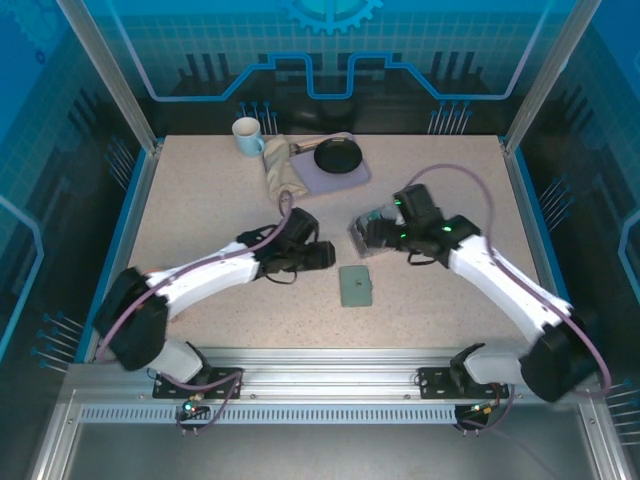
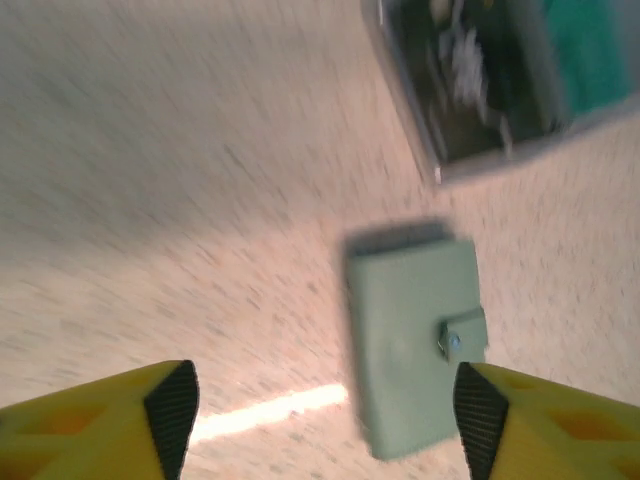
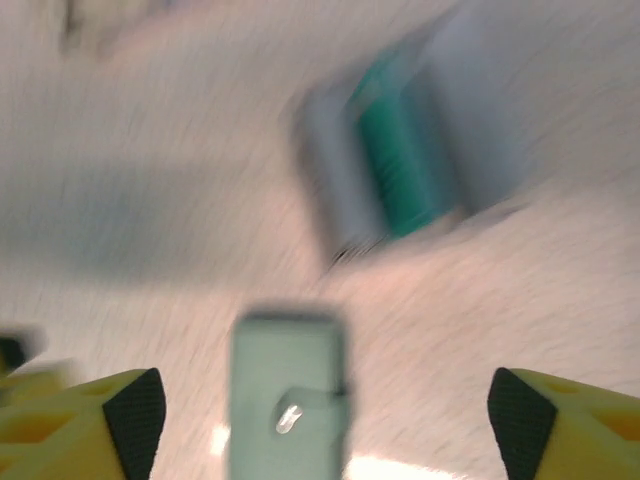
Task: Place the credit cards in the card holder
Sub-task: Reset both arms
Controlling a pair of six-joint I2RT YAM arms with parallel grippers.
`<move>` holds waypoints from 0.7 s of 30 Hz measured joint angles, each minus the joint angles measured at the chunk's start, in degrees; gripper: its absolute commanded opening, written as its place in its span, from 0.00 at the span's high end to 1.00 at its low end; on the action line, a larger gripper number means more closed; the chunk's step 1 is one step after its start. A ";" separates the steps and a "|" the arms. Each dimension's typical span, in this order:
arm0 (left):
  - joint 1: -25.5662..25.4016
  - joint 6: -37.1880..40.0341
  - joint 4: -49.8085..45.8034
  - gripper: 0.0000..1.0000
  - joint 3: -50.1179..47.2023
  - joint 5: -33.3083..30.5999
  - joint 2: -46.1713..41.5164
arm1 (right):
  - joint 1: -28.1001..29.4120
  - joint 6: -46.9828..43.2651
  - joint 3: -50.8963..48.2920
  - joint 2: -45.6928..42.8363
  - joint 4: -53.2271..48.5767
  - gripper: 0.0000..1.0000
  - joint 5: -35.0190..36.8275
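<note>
The left pincer [image 2: 320, 405] and right pincer [image 3: 320, 415] are both gaping wide, holding nothing and pointing at the wallet [image 1: 356, 285], which is lying shut (clasp up). The loading is over: the remaining cards [image 2: 590, 50] are sitting in the box [image 2: 500, 158] at the wallet's 12 o'clock.

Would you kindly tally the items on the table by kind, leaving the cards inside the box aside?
Mug: 1
Beige cloth: 1
Black pan: 1
Lilac mat: 1
Grey box: 1
Card holder: 1
Orange thing: 1
Total: 7
</note>
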 measured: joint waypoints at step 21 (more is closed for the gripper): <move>32.83 31.17 40.63 0.01 -28.85 -23.50 -2.58 | -20.17 -33.79 -29.99 13.68 63.73 0.03 2.43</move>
